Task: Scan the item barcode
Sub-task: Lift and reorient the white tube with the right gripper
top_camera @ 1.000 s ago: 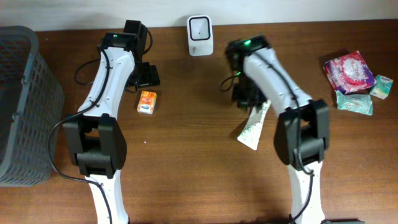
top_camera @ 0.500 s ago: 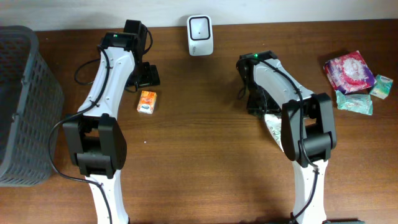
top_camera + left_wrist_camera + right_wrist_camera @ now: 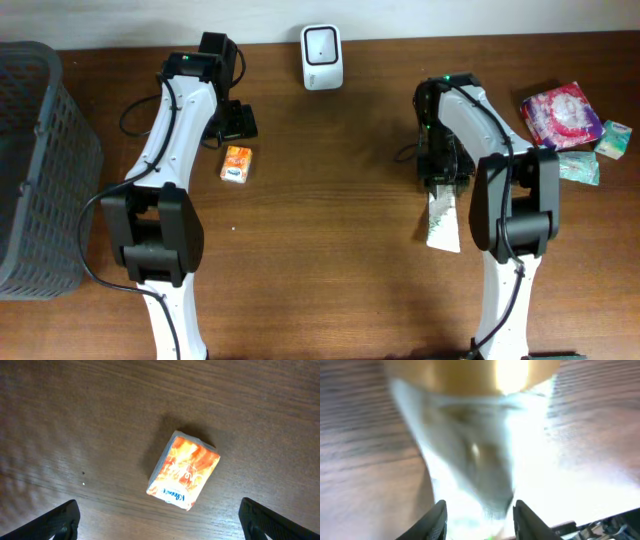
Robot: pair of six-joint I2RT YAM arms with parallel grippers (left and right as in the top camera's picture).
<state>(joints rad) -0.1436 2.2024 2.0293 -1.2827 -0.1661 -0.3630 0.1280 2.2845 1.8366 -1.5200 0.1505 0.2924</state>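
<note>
Grey basket (image 3: 40, 170) at far left; orange box (image 3: 236, 163) lying flat; pink and teal packets (image 3: 566, 118) far right.

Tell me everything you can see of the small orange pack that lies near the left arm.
The small orange pack is a flat rectangular packet with an orange and yellow print and a white strip with small lettering along one short edge. Its wrapping looks slightly glossy. It lies flat, face up and askew, on the wooden table. Nothing touches it. The left gripper hangs above it, open, fingers wide apart.
</note>
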